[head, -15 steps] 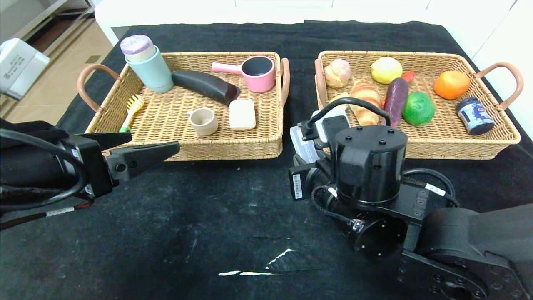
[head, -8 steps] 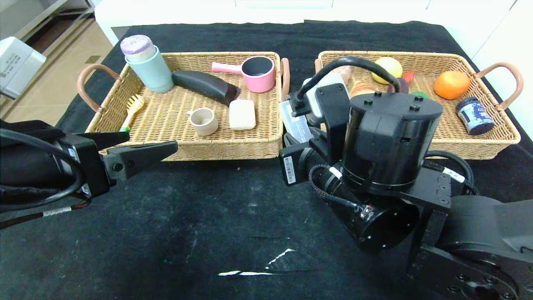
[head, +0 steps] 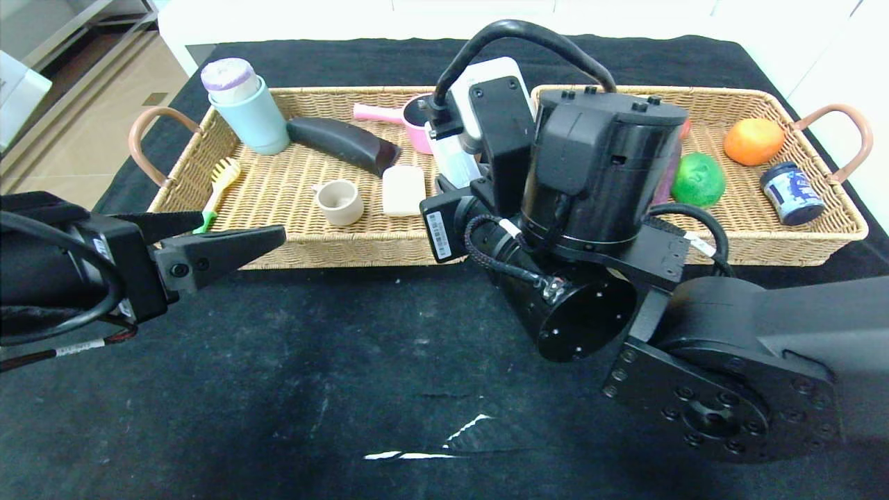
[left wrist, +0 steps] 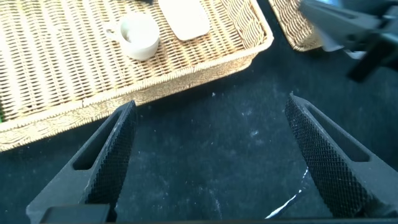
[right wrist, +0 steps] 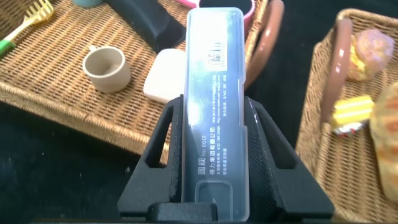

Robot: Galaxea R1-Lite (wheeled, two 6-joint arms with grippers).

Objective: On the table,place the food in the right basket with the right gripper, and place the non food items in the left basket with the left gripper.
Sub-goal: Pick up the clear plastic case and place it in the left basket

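My right gripper (right wrist: 214, 102) is shut on a clear plastic case (right wrist: 214, 93) with printed text. It holds the case raised over the near right corner of the left basket (head: 305, 244). In the head view the case (head: 455, 161) shows just ahead of the big black wrist. My left gripper (head: 233, 242) is open and empty. It hovers well above the table in front of the left basket's near rim (left wrist: 186, 81), with both fingers (left wrist: 115, 146) spread over black cloth. The right basket (head: 764, 248) holds an orange (head: 752, 140), a lime (head: 698, 180) and a jar (head: 790, 193). The arm hides its other food.
The left basket holds a blue cup with a purple lid (head: 246, 111), a dark brown piece (head: 344, 144), a pink pot (head: 410, 114), a beige cup (head: 338, 201), a cream block (head: 403, 189) and a yellow fork (head: 221, 177). Black cloth (head: 312, 375) covers the table.
My right arm has risen and swung left from the right basket's front toward the left basket, carrying the case. The left gripper has drifted slightly back and up.
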